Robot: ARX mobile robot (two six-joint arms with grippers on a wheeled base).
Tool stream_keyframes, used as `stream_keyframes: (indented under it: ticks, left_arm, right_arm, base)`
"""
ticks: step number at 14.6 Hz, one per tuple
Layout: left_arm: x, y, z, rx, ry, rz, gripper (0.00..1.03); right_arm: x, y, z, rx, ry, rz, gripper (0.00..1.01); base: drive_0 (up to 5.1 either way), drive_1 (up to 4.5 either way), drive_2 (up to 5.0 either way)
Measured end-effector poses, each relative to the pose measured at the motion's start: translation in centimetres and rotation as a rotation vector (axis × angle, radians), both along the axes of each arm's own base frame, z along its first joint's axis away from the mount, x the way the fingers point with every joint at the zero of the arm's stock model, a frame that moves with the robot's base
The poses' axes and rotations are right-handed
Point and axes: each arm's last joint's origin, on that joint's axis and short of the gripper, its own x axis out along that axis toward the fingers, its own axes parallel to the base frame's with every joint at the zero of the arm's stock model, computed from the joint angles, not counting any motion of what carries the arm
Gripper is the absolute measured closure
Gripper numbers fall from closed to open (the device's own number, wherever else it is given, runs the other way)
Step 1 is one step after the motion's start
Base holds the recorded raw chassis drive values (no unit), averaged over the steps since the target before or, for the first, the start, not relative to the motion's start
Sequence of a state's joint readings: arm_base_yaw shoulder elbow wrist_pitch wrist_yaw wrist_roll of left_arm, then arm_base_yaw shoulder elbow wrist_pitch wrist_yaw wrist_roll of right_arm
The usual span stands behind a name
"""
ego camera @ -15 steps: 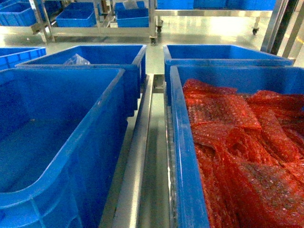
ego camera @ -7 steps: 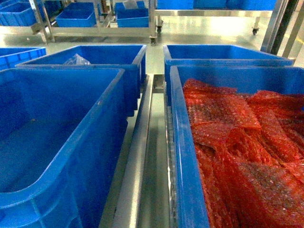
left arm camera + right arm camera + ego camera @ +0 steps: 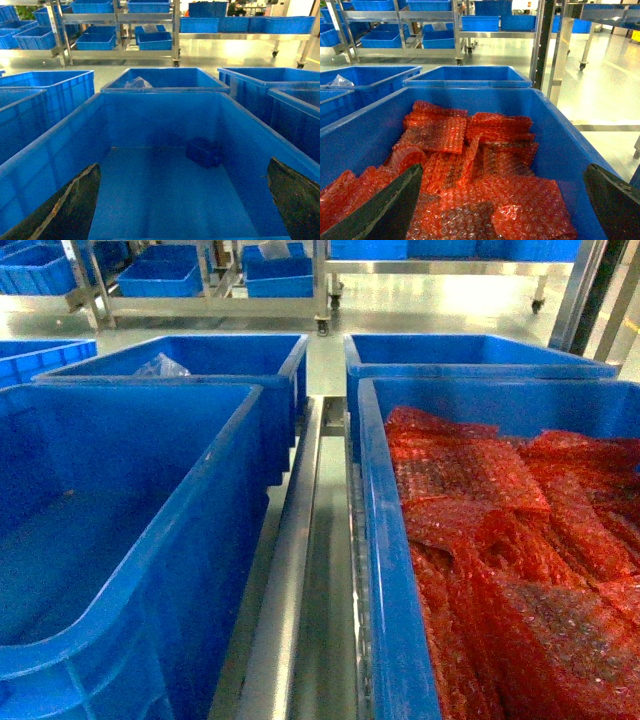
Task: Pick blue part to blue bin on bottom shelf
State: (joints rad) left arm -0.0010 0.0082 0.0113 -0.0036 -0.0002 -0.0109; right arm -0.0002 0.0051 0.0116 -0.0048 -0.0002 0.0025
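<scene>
Blue part (image 3: 204, 151) lies in blue bin (image 3: 150, 107) beyond the spread, empty left gripper (image 3: 182, 200)

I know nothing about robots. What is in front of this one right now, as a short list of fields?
Near left container: large blue plastic bin, holding one small dark blue block-shaped part
Near right container: blue plastic bin filled with red bubble-wrap bags
Between them: stainless-steel divider rail
Left gripper: open, over the left bin, empty
Right gripper: open, over the bags, empty
</scene>
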Motion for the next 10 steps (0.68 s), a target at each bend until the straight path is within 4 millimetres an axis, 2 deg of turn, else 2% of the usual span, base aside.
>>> stream_keyframes:
  ticks: [10]
  left_arm:
    - [0.00, 0.00, -0.02, 0.000, 0.001, 0.000, 0.05]
  right_arm:
    - [0.00, 0.00, 0.00, 0.000, 0.000, 0.000, 0.03]
  base:
    - [0.0, 0.00, 0.0]
